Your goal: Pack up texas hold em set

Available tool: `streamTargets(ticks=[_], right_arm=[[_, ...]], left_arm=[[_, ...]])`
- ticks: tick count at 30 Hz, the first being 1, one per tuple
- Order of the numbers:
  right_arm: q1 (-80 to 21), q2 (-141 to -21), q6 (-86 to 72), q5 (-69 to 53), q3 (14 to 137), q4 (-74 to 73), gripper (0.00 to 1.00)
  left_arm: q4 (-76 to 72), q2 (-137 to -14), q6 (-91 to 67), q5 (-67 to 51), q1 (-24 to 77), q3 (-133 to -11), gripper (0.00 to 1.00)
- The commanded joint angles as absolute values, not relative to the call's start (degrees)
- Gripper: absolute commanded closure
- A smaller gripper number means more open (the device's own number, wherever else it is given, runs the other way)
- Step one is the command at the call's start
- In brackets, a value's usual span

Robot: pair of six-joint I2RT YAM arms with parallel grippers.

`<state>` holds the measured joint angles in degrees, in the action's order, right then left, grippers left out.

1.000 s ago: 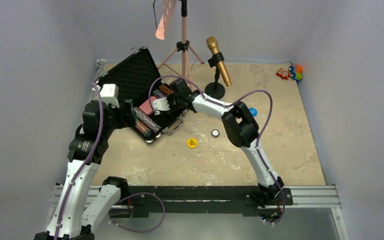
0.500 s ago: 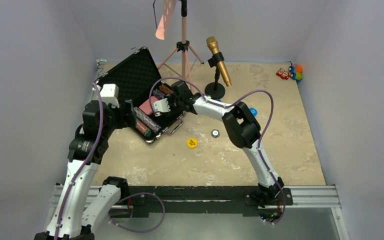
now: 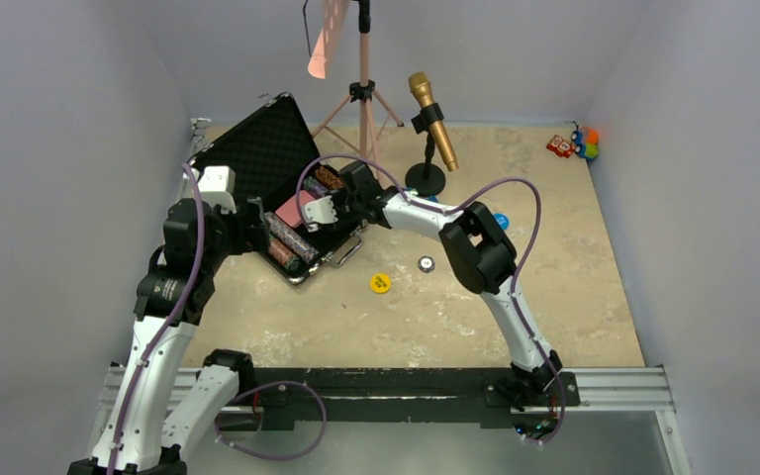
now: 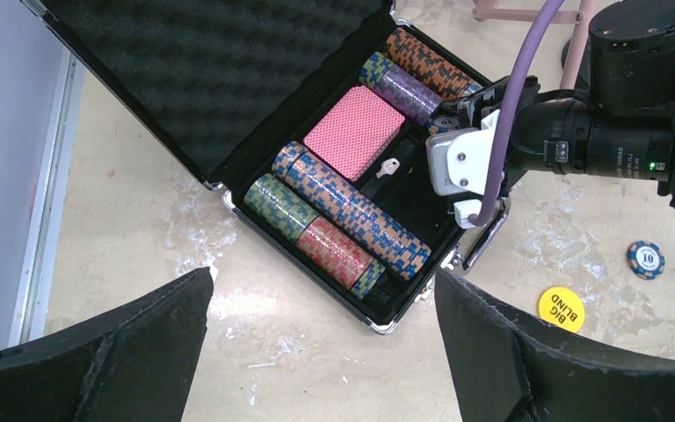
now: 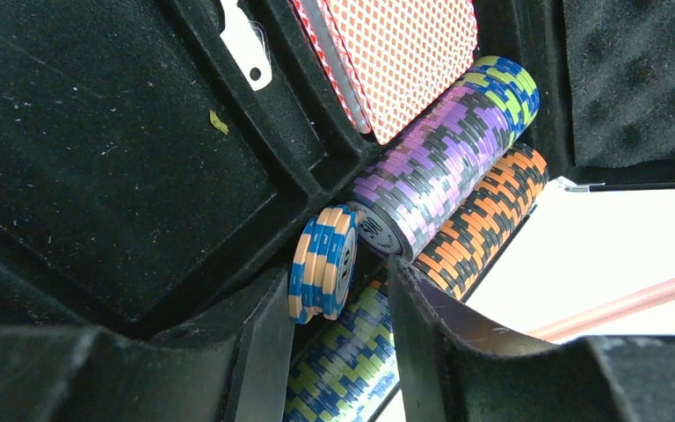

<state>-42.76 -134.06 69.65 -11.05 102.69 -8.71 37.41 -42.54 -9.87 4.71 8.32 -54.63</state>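
Scuffed beige table (image 3: 406, 327) between grey walls (image 3: 59, 99); left fingers (image 4: 123, 352) wide, empty (right fingers (image 5: 426, 338) half-open astride blue chips (image 5: 321, 264)).

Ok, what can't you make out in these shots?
Right wrist view: the green chip row, partly hidden by the right tool, cut by the bottom edge.
Left wrist view: the right arm covers part of the briefcase's right side.
Top view: the blue button is partly behind the right arm, lettering too small.
Top view: far-corner toys too small to identify.
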Motion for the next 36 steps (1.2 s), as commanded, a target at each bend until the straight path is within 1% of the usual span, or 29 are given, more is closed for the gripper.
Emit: streamTargets(ticks=[1,6,9,24,36], right_arm=[[-42.7,-130.9,70.1,-10.8,102.3,-6.3,0.55],[-42.7,-130.0,70.1,-10.6,101.2,-5.9,0.49],[-42.7,-129.6,70.0,-10.3,100.5,-5.1,0.47],[-42.6,-129.3,70.8,-8.8,100.5,-4.0,0.45],[-42.6,-131.6,71.2,-8.0,104.1,-2.3,0.44]], left_arm=[[35.4,-42.6,-9.9,4.3,8.1,-54.9,0.0],[35.4,-42.5,-9.9,4.1,8.1,-54.9,0.0],[35.3,-42.5,-9.9,4.1,8.1,-54.9,0.0],[35.3,-42.6,-10.0,3.9,8.1,-55.0,0.0],[35.4,-42.7,-10.0,4.0,8.1,-55.0,0.0]])
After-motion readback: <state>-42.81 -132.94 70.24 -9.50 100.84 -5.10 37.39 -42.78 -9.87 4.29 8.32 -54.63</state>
